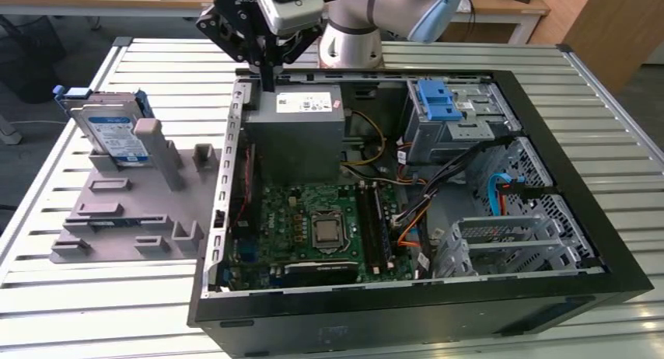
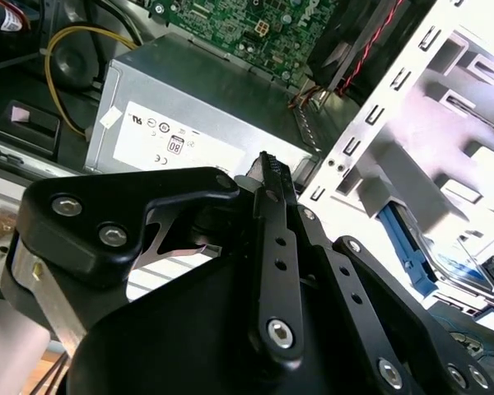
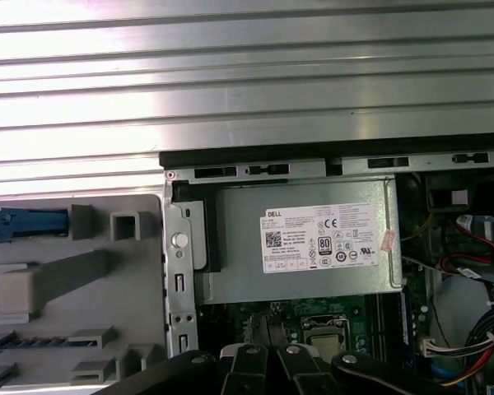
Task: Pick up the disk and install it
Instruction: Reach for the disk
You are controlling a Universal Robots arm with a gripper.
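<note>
My jaws are drawn together with nothing between them, hanging over the rear wall of the open computer case [image 1: 415,316], just above the grey box [image 1: 295,134] with the white sticker. The disk [image 1: 112,135] is well apart from me at the exterior view's left, standing on edge in the grey fixture [image 1: 124,219] on the table [image 1: 62,312], framed by its blue carrier [image 1: 71,99]. I judge it stiff, dense and shock-shy, with slick metal faces, so I would pinch squarely across the top edge that stands clear of the fixture, sparing the springy plastic
</note>
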